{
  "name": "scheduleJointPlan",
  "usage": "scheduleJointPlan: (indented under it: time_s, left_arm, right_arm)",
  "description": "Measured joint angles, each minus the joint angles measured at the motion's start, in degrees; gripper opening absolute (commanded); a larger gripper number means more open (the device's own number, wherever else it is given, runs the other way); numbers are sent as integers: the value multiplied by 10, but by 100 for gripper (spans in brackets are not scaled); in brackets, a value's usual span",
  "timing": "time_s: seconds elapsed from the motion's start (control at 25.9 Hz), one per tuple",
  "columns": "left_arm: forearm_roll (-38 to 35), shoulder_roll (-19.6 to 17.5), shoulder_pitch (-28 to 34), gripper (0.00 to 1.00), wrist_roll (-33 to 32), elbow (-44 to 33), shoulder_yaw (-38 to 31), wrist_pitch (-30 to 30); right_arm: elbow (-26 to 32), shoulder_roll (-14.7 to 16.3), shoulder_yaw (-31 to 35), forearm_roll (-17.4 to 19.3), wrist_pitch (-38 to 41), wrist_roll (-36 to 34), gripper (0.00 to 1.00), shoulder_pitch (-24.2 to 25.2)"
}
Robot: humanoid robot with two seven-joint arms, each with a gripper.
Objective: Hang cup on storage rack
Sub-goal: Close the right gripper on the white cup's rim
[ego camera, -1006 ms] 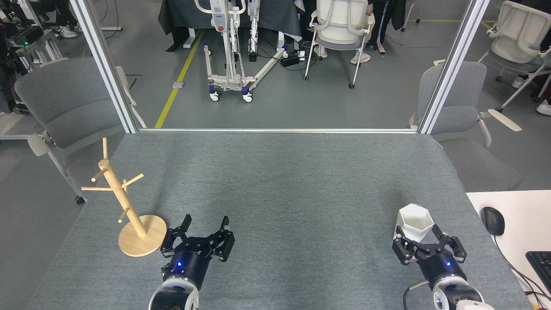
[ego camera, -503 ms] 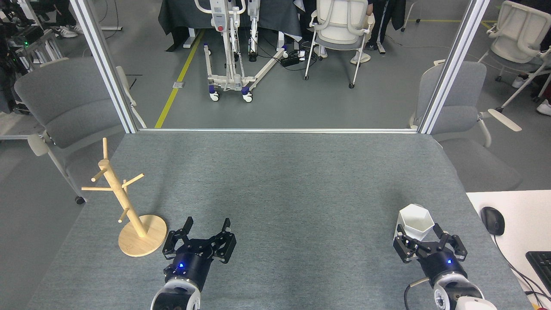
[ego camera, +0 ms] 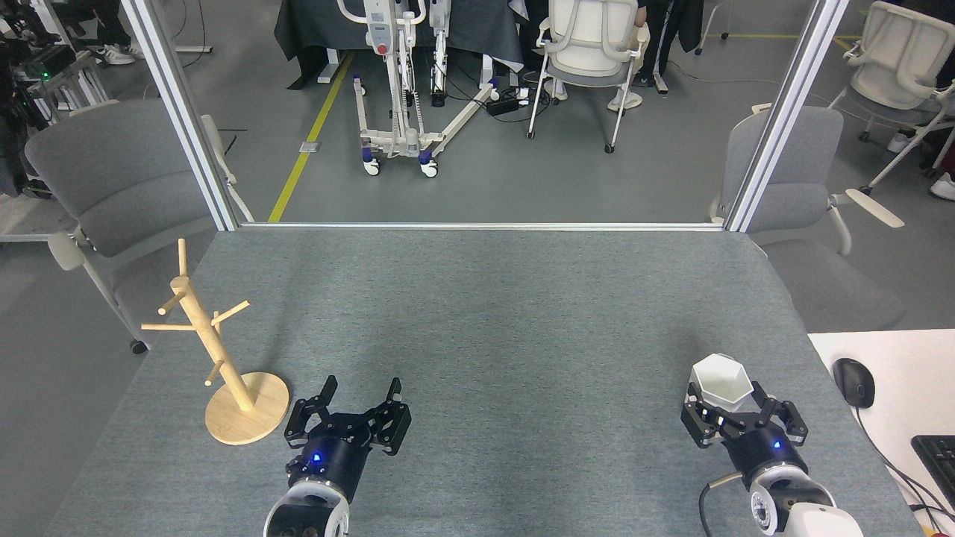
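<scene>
Low over table | left tool [ego camera: 360, 389] wide, empty | right tool [ego camera: 722, 397] wide, straddling cup [ego camera: 719, 381]

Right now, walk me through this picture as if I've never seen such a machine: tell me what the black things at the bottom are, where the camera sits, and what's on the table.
The camera sits in a robot's head, looking down at a grey table. The two black things are the ends of its arms. The left gripper has its jaws spread and holds nothing. The right gripper has its jaws spread around the near side of a white cup, which stands upright on the table; whether they touch it I cannot tell. At the far left stands a wooden rack with pegs, where the cup should hang. Beyond the table are chairs and other equipment.
</scene>
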State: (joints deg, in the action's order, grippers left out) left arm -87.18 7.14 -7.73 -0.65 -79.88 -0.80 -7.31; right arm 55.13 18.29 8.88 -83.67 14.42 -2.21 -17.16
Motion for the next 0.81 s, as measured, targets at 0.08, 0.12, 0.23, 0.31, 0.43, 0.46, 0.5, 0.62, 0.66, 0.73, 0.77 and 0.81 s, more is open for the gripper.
scheduleJointPlan:
  time_s: [0.08,0.12,0.23,0.31,0.43,0.46,0.5,0.62,0.66,0.73,0.77,0.81]
  left_arm:
    - [0,0,-1,99,0,2,0,0]
    - [0,0,-2,99,0,3,0,0]
    - [0,1,-3,99,0,6,0,0]
    - [0,2,-3,99,0,8,0,0]
    - [0,2,-3,99,0,8,0,0]
    - [0,2,-3,99,0,8,0,0]
    - [0,2,-3,99,0,9,0,0]
    - [0,2,-3,99,-1,9,0,0]
    - [0,2,-3,99,-1,9,0,0]
    - [0,2,-3,99,-1,9,0,0]
    - [0,2,-3,99,-1,9,0,0]
    - [0,2,-3,99,-1,9,0,0]
  right_arm:
    - [-5,0,0,0,0,0,99,-5]
    - [-7,0,0,0,0,0,99,-6]
    - [-11,0,0,-1,-1,0,99,-9]
    - [-15,0,0,-2,-1,0,99,-11]
    - [-21,-1,0,-3,-2,-1,99,-15]
    - [-23,-1,0,-4,-2,-2,99,-16]
    - [-24,-1,0,-4,-2,-2,99,-17]
    - [-27,-2,0,-4,-3,-3,99,-18]
    - [-28,-2,0,-4,-4,-2,99,-19]
    - [-31,-3,0,-5,-4,-1,99,-19]
    - [-32,-3,0,-5,-4,0,99,-19]
    - [-33,-3,0,-5,-4,0,99,-19]
